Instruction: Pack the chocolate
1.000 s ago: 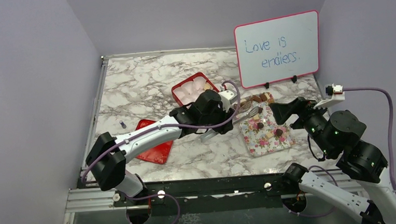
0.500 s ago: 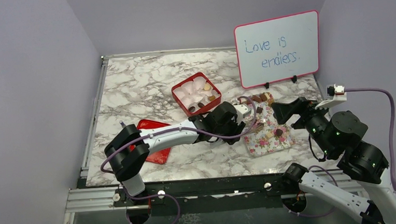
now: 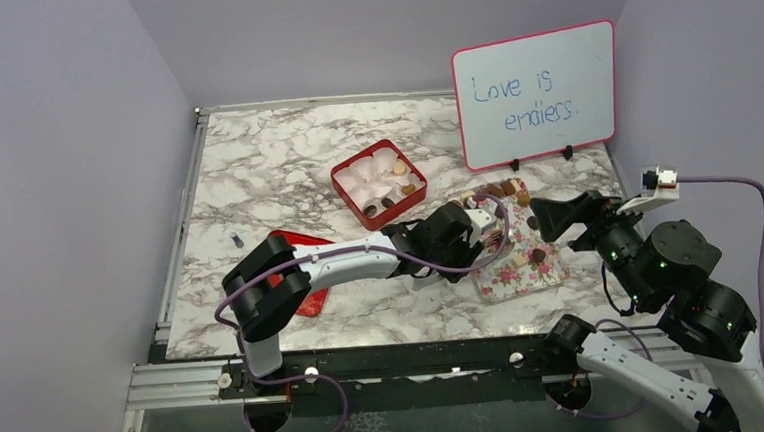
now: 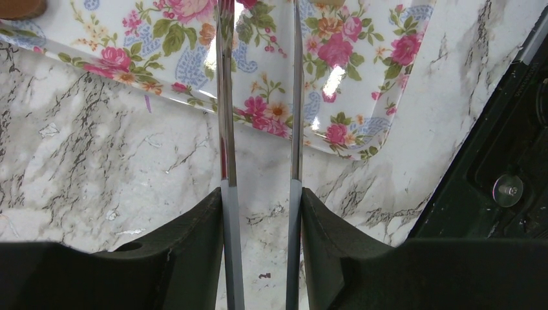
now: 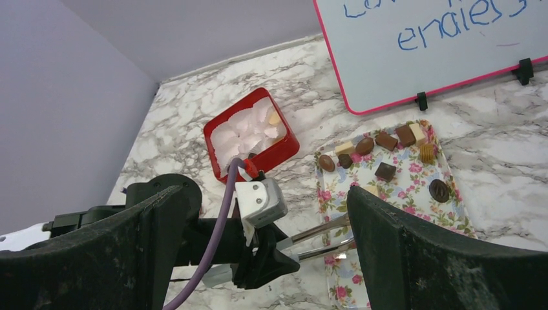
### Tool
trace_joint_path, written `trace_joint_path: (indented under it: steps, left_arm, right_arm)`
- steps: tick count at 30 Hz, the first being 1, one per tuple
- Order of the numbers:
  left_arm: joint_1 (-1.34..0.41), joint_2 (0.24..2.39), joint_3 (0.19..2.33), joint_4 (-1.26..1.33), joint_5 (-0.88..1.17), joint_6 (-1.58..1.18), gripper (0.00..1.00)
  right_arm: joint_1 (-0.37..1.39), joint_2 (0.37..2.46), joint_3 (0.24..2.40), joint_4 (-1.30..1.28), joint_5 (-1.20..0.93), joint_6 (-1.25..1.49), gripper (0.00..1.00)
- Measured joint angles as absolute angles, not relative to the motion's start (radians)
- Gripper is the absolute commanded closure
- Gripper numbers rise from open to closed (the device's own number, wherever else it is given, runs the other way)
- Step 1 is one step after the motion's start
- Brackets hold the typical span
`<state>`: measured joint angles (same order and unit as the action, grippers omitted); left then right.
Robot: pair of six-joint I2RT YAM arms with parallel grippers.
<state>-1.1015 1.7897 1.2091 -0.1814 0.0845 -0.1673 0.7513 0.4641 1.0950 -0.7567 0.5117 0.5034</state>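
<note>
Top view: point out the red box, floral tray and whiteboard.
red box (image 3: pixel 403 213), top view, near wall.
floral tray (image 3: pixel 512 276), top view, bare near part.
whiteboard (image 3: pixel 536 91), top view, middle of the writing face.

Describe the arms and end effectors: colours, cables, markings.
Both arms, left arm and right arm, have white links and bulky black joints; green lights dot the right one's joints. A purple cable loops to each white wrist camera. The left end effector and right end effector have matte black, blunt fingers.
</note>
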Motion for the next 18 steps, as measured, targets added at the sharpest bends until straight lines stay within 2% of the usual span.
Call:
trace_joint_path:
  steps: [18]
  left_arm:
    - [-1.102, 1.803, 1.219, -0.181, 0.06, -0.163, 0.71]
  right_arm:
    - [0.751, 0.464, 1.09, -0.757, 0.511, 0.504, 0.02]
